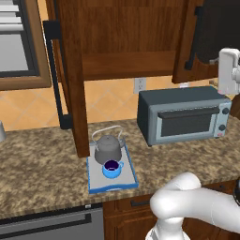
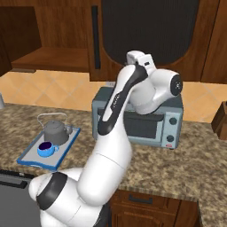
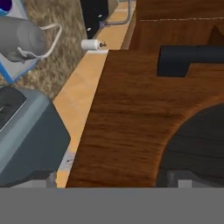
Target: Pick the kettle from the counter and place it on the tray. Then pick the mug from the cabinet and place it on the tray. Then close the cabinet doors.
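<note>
kettle [image 1: 108, 148] behind mug [image 1: 112, 168] on tray [image 1: 96, 179]; toaster oven [image 1: 183, 115] right

The kettle [image 1: 108, 149] looks like dull grey metal. The mug [image 1: 112, 168] is glossy blue. The counter [image 1: 42, 164] has a speckled stone look. The cabinet [image 1: 126, 33] is grained brown wood, and the toaster oven [image 1: 183, 115] is smooth grey metal.
</note>
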Motion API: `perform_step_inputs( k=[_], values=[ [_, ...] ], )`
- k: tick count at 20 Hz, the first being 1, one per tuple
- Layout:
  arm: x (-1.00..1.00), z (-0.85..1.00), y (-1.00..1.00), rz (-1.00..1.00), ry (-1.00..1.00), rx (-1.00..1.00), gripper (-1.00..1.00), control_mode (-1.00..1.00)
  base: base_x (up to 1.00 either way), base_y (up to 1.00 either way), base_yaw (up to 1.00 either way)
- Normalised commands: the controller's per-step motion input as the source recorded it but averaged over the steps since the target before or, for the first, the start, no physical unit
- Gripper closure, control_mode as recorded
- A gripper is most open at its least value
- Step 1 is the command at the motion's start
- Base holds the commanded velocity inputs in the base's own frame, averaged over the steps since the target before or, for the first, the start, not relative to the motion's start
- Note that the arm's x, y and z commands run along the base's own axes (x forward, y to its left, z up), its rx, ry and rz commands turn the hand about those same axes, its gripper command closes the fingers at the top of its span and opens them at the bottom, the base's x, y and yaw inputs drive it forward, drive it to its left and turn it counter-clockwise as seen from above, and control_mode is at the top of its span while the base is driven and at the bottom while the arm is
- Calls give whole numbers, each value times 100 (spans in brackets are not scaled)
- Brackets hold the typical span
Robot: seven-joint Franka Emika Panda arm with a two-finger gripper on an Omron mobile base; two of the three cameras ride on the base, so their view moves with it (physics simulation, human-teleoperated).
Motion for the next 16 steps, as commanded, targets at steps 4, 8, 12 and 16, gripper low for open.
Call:
perform_step_inputs(
  k=[4, 8, 12, 16],
  values=[
    [100, -19, 45, -9, 2, 0, -100, -100, 0, 0, 0],
    [99, -18, 35, -7, 2, 0, -100, -100, 0, 0, 0],
    [91, -24, 25, -5, 1, 0, -100, -100, 0, 0, 0],
    [49, -69, 17, -3, 0, -1, -100, -100, 0, 0, 0]
  ],
)
